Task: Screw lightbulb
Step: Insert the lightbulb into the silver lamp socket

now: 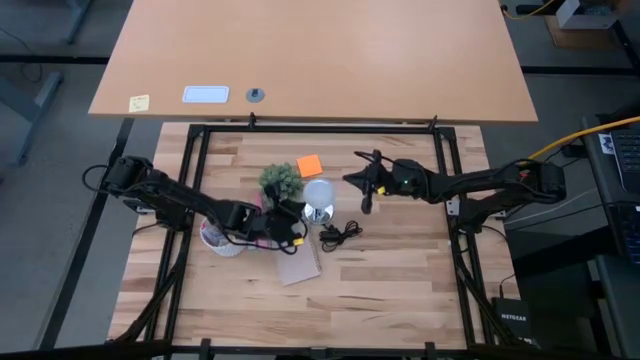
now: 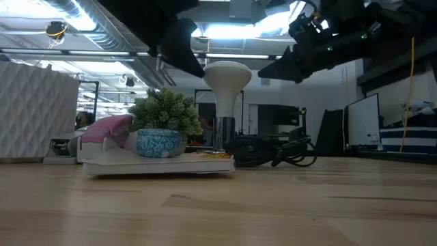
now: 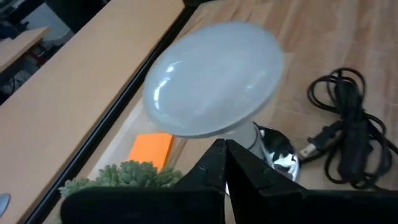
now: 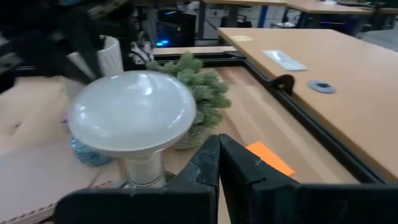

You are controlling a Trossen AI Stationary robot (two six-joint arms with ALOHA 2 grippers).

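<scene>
The lightbulb [image 1: 318, 191] is frosted white. It stands upright with its neck in the shiny silver socket [image 1: 320, 212] on the table. It also shows in the low view [image 2: 227, 75], the left wrist view [image 3: 211, 87] and the right wrist view [image 4: 132, 112]. My left gripper [image 1: 294, 213] is shut and empty, just left of the bulb, and it also shows in its own wrist view [image 3: 224, 149]. My right gripper [image 1: 356, 181] is shut and empty, to the right of the bulb and above the table, with its fingertips toward it [image 4: 218, 146].
A small potted plant [image 1: 281, 179] and an orange note [image 1: 310, 165] sit just behind the bulb. A coiled black cord with a plug [image 1: 340, 235] lies to its near right. A pink-and-white cup [image 1: 220, 240] and a notebook [image 1: 298, 266] lie near the left gripper.
</scene>
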